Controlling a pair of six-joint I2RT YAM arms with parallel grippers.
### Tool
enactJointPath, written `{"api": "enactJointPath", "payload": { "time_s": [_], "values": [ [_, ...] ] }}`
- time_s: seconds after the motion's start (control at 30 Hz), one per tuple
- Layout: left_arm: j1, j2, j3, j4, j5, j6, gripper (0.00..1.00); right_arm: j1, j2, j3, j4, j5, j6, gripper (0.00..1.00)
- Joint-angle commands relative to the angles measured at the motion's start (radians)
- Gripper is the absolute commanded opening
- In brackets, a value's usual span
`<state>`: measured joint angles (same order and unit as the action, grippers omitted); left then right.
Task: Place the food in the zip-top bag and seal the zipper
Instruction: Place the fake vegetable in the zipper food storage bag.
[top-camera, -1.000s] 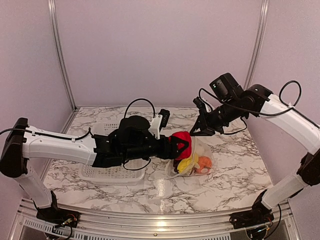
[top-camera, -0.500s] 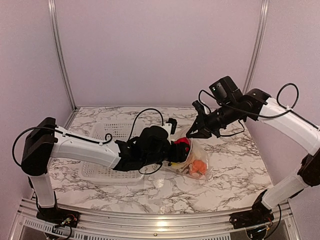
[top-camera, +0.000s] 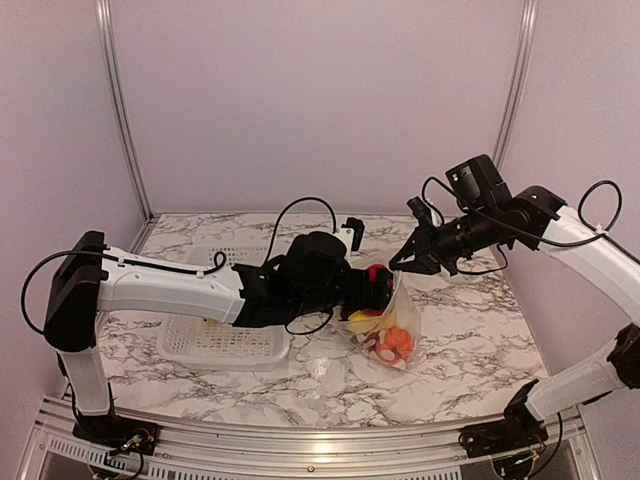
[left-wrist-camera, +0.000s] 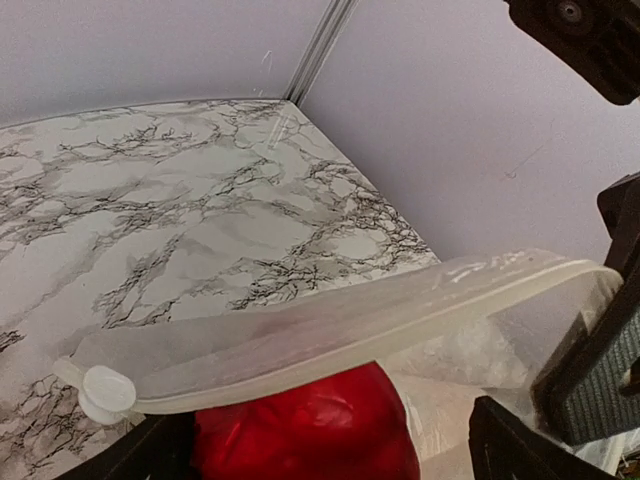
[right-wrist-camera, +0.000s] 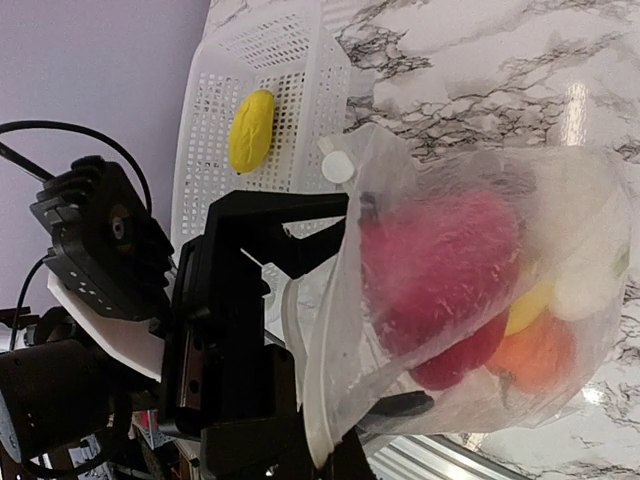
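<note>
I find my right gripper (top-camera: 413, 263) clenched on the rim of the bag (top-camera: 410, 315) at 12 o'clock, lifting the mouth open. Left gripper (top-camera: 376, 291) stands at the bag's 9 o'clock, jaws released. The pepper (top-camera: 377, 272) lies just inside.

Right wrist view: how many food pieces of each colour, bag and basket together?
Red pepper: 1, in bag
Yellow piece: 2, that one in basket, one in bag
Orange fruit: 1, in bag
Pale piece: 1, in bag
Total: 5; the darker red patch below the pepper may be part of it.
</note>
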<state>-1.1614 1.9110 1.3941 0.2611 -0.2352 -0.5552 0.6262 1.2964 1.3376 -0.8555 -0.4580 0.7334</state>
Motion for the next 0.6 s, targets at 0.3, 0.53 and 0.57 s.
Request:
{"api": "enactJointPath", "payload": {
  "time_s": [0.3,0.53,0.57],
  "values": [
    [0.0,-0.216,0.089,-0.517,-0.159,-0.039,0.99,-0.029,-0.044,-0.069,0.127,-0.014,0.01,0.0],
    [0.005,-0.179,0.084,-0.727,0.025,-0.093,0.82,-0.028,-0.051,-0.095,0.159,-0.03,0.02,0.0],
    [0.005,-0.17,0.075,-0.742,0.05,-0.105,0.78,-0.028,-0.052,-0.097,0.161,-0.03,0.02,0.0]
  ]
}}
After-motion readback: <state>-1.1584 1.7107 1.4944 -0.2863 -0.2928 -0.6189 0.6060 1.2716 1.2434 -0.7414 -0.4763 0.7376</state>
